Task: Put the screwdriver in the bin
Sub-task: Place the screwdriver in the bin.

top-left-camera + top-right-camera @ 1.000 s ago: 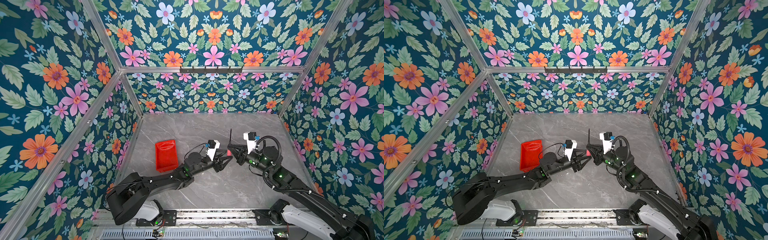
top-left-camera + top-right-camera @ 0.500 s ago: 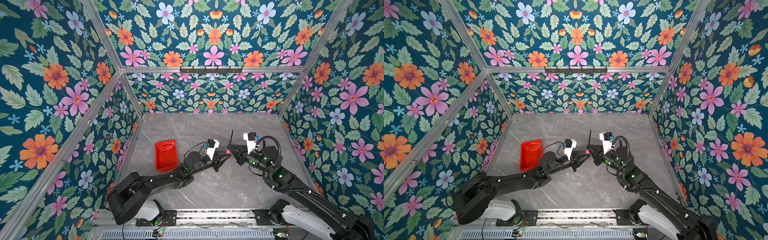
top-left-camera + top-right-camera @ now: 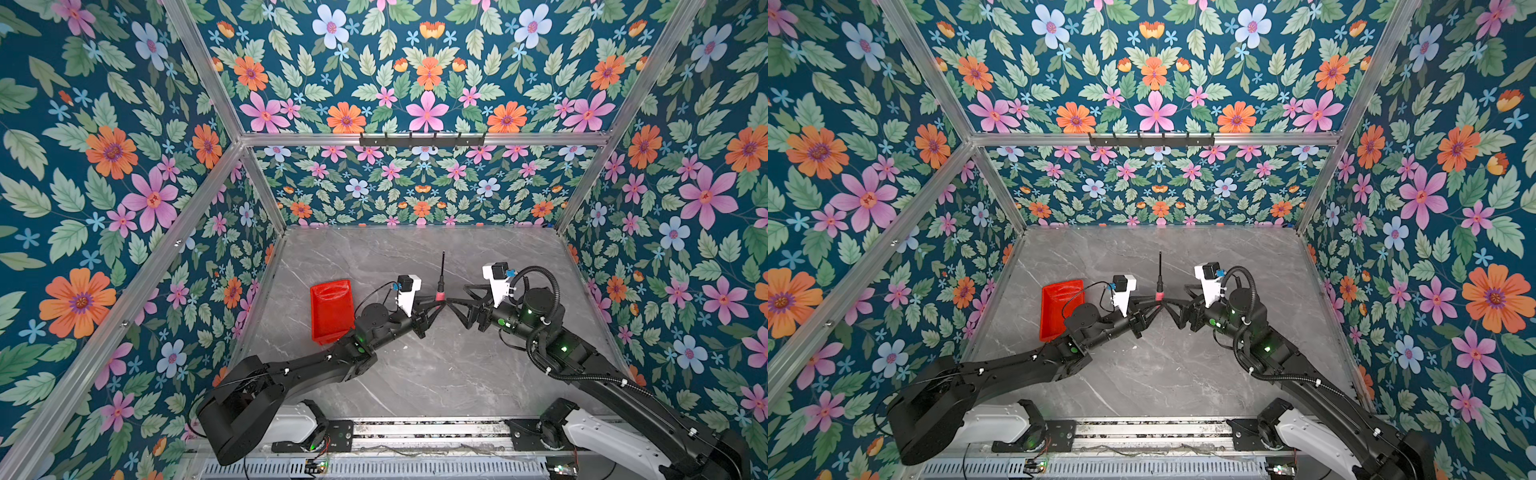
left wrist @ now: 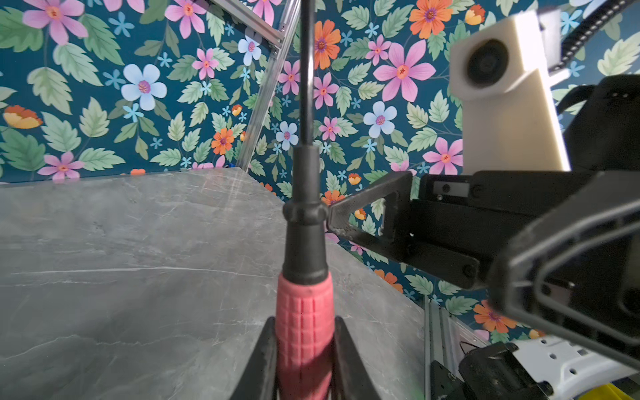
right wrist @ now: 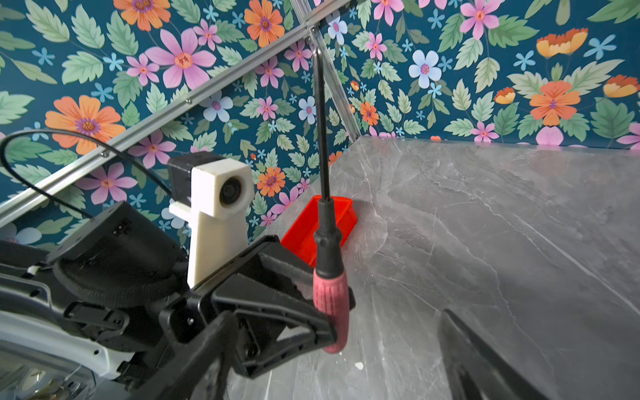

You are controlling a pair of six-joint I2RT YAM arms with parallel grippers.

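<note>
Right gripper (image 3: 459,304), clamped 1 second ago, is standing spread; left gripper (image 3: 439,301) is pinching screwdriver (image 3: 441,276) handle. Risk: low pinch slipping while swinging to bin (image 3: 331,309) behind it.

Bare grey tabletop (image 3: 415,374) stretches behind the two arms and in front of them. Between the upright screwdriver (image 3: 440,286) and the bin (image 3: 330,307), tucked near the left wall (image 3: 253,291), lies the left arm (image 3: 386,322) itself; the right gripper (image 3: 457,309), jaws spread, crowds the screwdriver's other side.
</note>
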